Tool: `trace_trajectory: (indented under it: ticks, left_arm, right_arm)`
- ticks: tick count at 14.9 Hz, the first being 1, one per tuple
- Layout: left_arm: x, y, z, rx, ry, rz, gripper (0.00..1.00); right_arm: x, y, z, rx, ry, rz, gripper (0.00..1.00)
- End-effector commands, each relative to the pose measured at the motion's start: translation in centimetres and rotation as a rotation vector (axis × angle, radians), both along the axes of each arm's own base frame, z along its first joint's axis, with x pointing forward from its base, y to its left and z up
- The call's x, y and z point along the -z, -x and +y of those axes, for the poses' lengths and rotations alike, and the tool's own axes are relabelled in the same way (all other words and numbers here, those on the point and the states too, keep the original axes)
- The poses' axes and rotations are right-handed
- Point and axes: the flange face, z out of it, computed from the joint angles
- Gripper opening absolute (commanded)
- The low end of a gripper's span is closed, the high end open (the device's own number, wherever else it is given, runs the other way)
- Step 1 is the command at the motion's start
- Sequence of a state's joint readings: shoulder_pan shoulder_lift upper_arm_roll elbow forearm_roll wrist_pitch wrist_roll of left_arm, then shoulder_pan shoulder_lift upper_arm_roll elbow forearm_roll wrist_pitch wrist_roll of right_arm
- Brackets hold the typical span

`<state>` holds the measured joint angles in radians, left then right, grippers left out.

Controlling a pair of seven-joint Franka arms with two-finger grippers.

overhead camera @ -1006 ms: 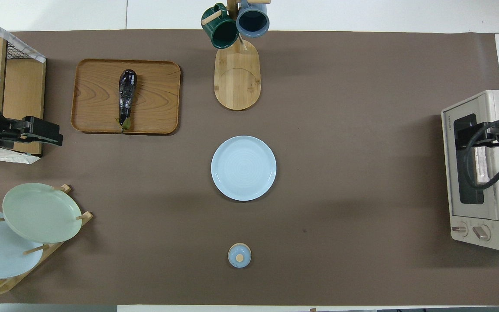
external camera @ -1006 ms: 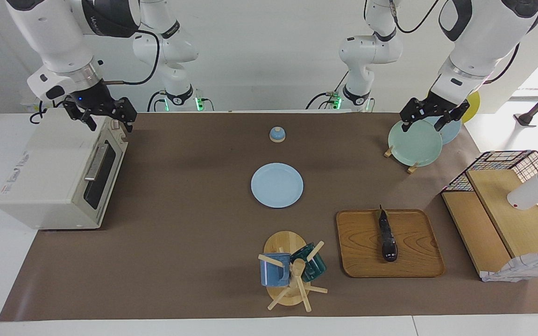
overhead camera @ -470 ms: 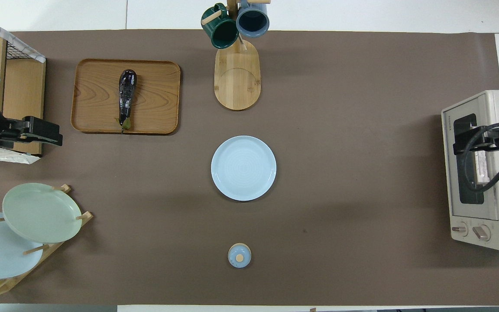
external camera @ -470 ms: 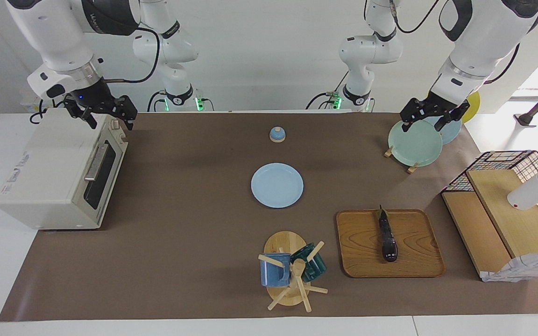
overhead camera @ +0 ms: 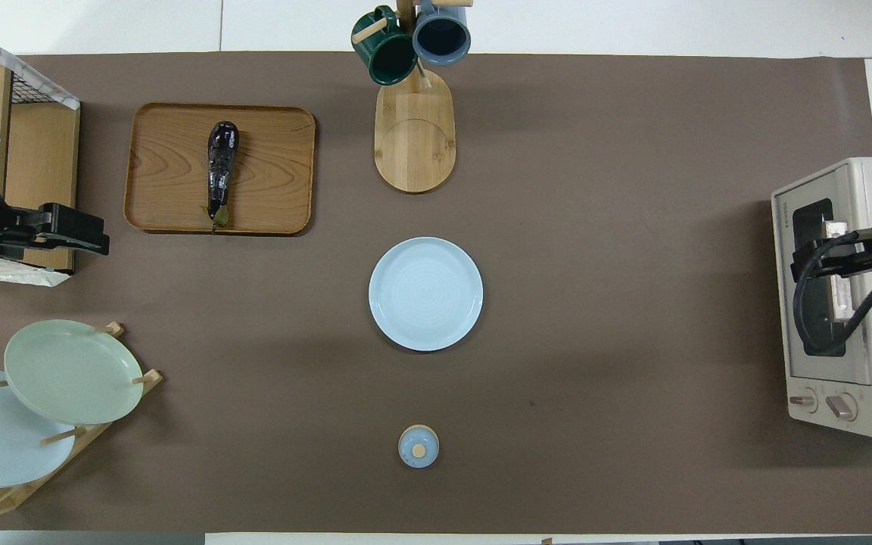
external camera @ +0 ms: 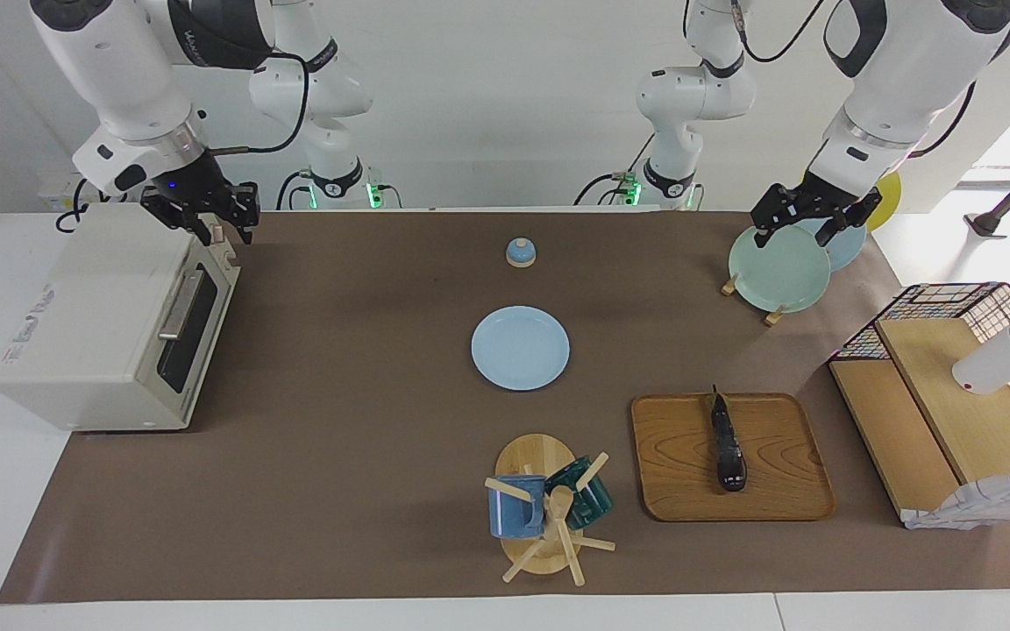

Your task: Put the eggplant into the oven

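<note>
Brown mat, eggplant (external camera: 727, 445) well apart from tools

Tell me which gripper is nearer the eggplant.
Left. The left gripper hangs near the plate rack at the eggplant's end of the table; the right gripper is over the oven at the other end.

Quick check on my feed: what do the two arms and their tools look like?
Both arms have glossy white rounded shells with black joint bands and a metal ring at the wrist. The right tool and left tool are black two-finger units. Black cables loop along each arm; a small blue light shows on the right wrist.
</note>
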<state>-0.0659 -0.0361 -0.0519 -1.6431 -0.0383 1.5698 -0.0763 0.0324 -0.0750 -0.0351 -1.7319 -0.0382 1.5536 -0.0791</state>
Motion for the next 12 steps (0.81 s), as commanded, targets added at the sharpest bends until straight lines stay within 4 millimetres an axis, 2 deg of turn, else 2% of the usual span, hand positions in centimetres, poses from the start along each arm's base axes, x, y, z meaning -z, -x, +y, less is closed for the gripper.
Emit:
trace_trajectory:
  ticks: [1, 2, 4, 7, 10, 12]
  left_arm:
    - [-0.4, 0.6, 0.2, -0.006, -0.014, 0.001, 1.0]
    - [-0.4, 0.6, 0.2, -0.006, -0.014, 0.001, 1.0]
    - [-0.4, 0.6, 0.2, -0.006, -0.014, 0.001, 1.0]
    - [-0.4, 0.6, 0.2, -0.006, -0.014, 0.001, 1.0]
    - [-0.4, 0.6, 0.2, -0.006, -0.014, 0.001, 1.0]
    - [-0.4, 0.6, 0.2, -0.006, -0.014, 0.001, 1.0]
  right_arm:
    - [1.9, 1.9, -0.8, 0.061, 0.013, 0.002, 0.0]
    - [2.4, 2.0, -1.1, 0.134, 0.035, -0.007, 0.0]
    - [3.5, 1.9, -2.1, 0.165, 0.079, -0.008, 0.0]
    - [6.8, 1.2, -3.3, 0.123, 0.18, -0.017, 0.0]
    - [8.4, 0.4, -4.2, 0.035, 0.236, -0.008, 0.0]
    - [10.1, -0.1, -6.2, -0.012, 0.275, 0.009, 0.0]
